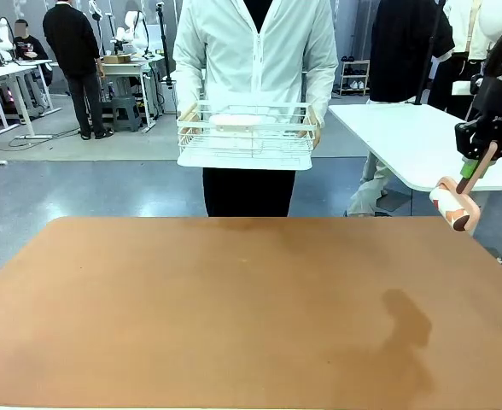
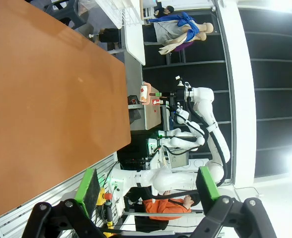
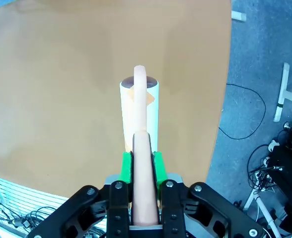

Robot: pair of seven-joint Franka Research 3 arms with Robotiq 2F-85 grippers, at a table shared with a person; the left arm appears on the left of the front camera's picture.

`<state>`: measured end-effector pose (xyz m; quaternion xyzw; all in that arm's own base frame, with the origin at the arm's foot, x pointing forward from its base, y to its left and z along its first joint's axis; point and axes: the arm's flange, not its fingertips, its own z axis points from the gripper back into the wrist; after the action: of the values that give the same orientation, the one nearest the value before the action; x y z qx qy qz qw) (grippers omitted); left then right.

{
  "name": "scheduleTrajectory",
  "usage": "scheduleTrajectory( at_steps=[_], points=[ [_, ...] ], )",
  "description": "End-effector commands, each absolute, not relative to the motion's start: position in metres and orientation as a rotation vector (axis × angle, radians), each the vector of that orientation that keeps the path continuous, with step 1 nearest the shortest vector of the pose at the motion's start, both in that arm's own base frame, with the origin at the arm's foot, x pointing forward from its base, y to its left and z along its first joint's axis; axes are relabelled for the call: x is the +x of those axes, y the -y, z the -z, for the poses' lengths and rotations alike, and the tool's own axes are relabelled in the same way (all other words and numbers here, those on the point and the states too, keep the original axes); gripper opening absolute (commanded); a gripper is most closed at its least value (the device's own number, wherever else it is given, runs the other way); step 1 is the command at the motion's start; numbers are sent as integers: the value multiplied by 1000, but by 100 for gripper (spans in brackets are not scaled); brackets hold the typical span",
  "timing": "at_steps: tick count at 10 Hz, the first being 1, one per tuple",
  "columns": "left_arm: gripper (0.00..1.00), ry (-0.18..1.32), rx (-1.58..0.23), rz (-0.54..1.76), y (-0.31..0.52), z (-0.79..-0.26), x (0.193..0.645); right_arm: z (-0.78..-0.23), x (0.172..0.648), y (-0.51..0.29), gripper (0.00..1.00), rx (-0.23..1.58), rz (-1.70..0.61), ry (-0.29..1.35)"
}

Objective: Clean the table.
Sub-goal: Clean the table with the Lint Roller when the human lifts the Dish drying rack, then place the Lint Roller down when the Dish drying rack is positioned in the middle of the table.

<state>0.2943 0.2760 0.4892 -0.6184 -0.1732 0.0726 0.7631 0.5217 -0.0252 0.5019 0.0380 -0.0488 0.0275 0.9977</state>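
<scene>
The big terracotta table (image 1: 234,307) spreads right across the room in front of me, its top bare apart from a dark shadow (image 1: 405,320) towards the right side. Up over its far right corner hangs the right gripper (image 1: 471,171), clamped tight on the pink handle of a lint roller (image 1: 452,205), whose white roll points down and sits clear above the tabletop. From the right wrist view, the green pads (image 3: 127,166) press the handle on both sides, and the roller (image 3: 140,106) has the brown surface (image 3: 61,74) spread out below it, with the table's edge just to one side. The left gripper (image 2: 147,186) is spread wide with nothing between its fingers, and the table (image 2: 46,89) lies off to the side of it, well apart. Across the table a person (image 1: 255,51) stands holding a white wire rack (image 1: 247,137) in both hands, off the table, with something pale lying inside it
</scene>
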Motion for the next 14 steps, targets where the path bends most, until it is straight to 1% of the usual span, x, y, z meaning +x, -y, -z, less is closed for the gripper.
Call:
scheduleTrajectory(
  at_steps=[1, 14],
  points=[
    [100, 381, -1346, -159, -278, -490, 292, -504, 522, 25, 21, 76, -58, 102],
    [100, 381, -1346, -159, -278, -490, 292, -504, 522, 25, 21, 76, -58, 102]
  ],
)
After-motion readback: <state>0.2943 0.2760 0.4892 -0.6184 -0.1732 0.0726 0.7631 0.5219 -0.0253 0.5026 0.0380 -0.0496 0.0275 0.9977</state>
